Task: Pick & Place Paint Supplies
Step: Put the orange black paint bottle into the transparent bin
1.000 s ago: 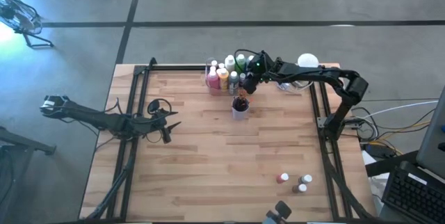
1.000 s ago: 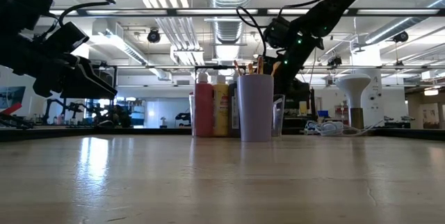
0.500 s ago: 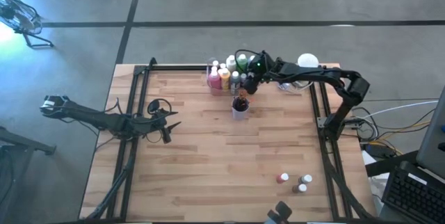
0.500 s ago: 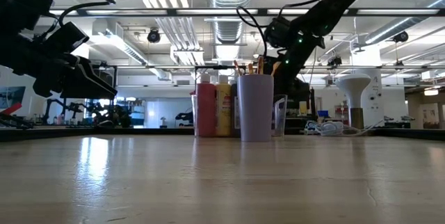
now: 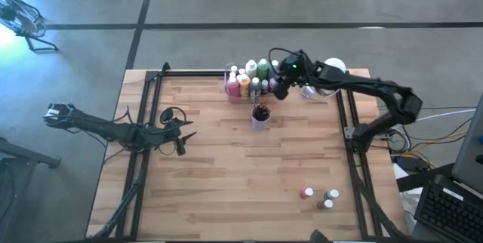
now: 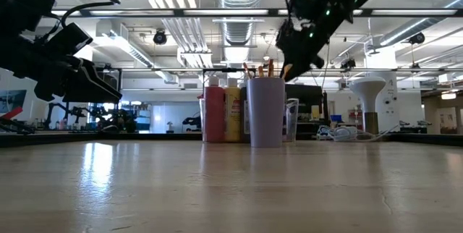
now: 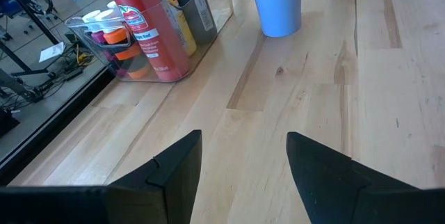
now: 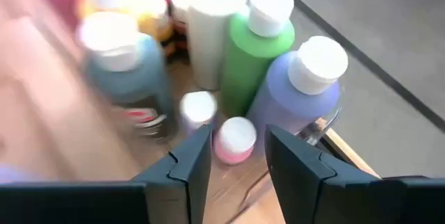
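The right gripper [image 5: 281,90], fingers parted and empty, hovers above the paint bottles [image 5: 245,79] clustered at the desk's [image 5: 226,167] far edge, beside a cup of paintbrushes [image 5: 261,115]. The left gripper [image 5: 181,133], open and holding nothing, waits well apart.

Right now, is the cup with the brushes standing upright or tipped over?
Upright. The cup stands on its base on the table, with the brush handles sticking up out of its rim.
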`<state>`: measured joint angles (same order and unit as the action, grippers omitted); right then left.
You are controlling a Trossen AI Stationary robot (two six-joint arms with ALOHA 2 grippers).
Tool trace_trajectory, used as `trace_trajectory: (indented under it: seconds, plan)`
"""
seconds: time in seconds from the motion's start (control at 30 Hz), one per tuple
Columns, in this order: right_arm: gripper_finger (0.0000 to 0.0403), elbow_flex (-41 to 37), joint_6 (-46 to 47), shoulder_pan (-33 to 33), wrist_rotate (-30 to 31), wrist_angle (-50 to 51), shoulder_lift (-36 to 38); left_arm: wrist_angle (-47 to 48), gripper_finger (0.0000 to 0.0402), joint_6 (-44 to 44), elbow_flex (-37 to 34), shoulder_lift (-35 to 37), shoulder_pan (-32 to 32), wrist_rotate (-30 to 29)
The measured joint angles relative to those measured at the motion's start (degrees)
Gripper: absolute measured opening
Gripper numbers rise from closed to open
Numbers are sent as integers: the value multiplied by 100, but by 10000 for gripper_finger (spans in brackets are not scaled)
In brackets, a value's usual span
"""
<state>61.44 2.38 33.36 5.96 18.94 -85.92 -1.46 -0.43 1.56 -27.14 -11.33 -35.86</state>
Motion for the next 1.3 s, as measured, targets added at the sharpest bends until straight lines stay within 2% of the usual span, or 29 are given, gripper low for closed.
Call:
trace_trajectory:
  seconds: [0.13, 0.3, 0.47, 0.57, 0.7, 0.87, 1.03, 1.3]
  plan:
    - [120, 3, -211, -340, -143, 474, 713, 1, 216, 0, 0, 0, -1, 1]
    - [114, 12, -329, -1201, -255, 1318, 1747, 0, 216, 0, 0, 0, 0, 1]
    - [121, 16, 276, -2565, -34, 2457, 2576, 1, 216, 0, 0, 0, -2, 1]
    - [124, 142, 1096, -3625, 413, 3232, 2761, 1, 216, 0, 0, 0, 0, 0]
    - [122, 530, 2542, -4994, 997, 4278, 2521, 1, 216, 0, 0, 0, -1, 2]
    - [113, 1142, 4146, -6162, 927, 4969, 1773, 1, 216, 0, 0, 0, -1, 0]
    - [118, 1960, 5071, -6869, 831, 5149, 937, -1, 216, 0, 0, 0, 0, 0]
    - [157, 2925, 6357, -7482, 731, 5497, -43, -1, 216, 0, 0, 0, 0, 0]
